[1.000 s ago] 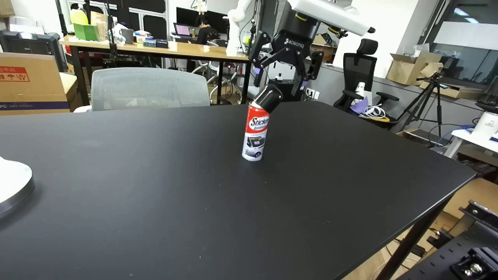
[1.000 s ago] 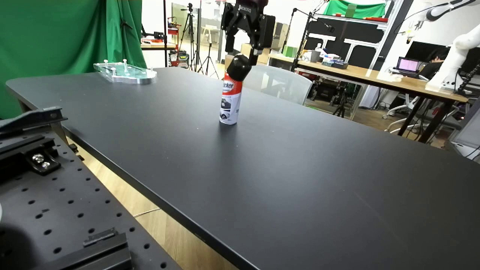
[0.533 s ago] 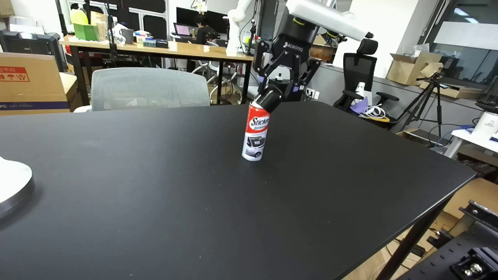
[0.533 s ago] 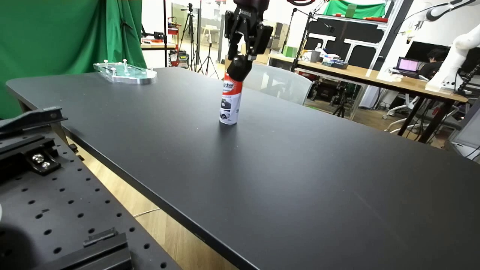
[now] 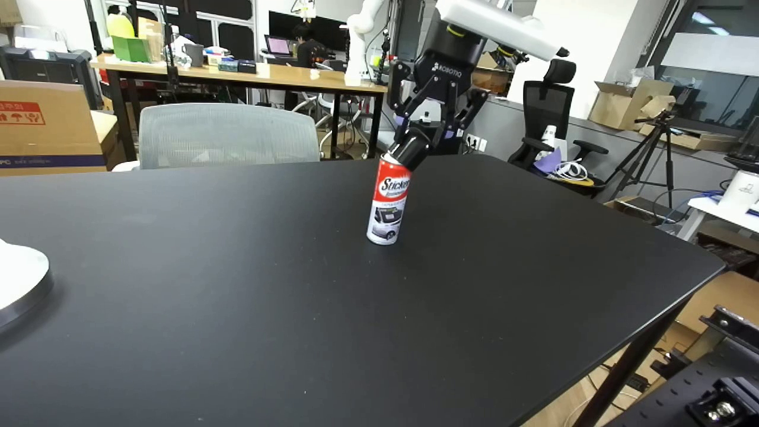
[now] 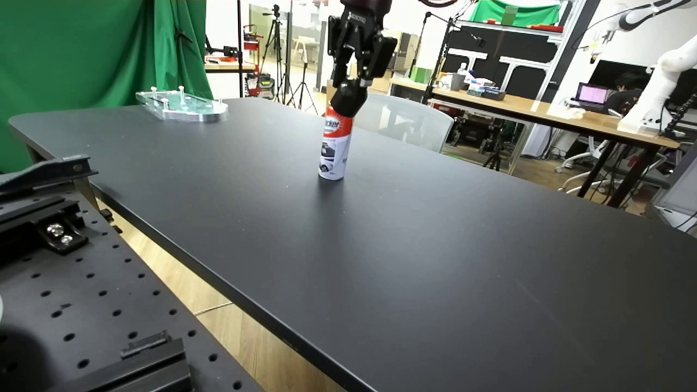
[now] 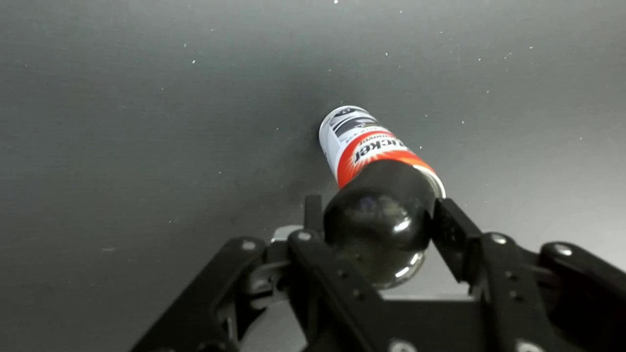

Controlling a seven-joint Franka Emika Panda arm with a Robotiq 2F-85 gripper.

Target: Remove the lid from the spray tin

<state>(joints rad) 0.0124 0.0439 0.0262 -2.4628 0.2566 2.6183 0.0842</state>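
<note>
The spray tin [image 5: 389, 201], white with a red upper label, stands on the dark table leaning slightly, and shows in both exterior views. On its top sits the black lid [image 6: 348, 99], tipped at an angle to the can's body. Part of the can's metal rim is exposed beside the lid in the wrist view. My gripper [image 7: 377, 215] has its fingers [image 7: 450, 227] on opposite sides of the lid [image 7: 379, 215], shut on it from above. The tin's label [image 7: 374, 146] faces up past the lid in that view.
The table [image 5: 237, 296] extends widely around the tin. A clear plate with pegs [image 6: 182, 106] lies near a far corner. A white round object [image 5: 21, 276] is at one edge. A mesh chair [image 5: 228, 136] stands behind the table, and a perforated black platform [image 6: 109, 305] adjoins it.
My gripper has come down a little and its fingers have drawn in from wide apart onto the lid. The tin's base has shifted very slightly in the last half second.
</note>
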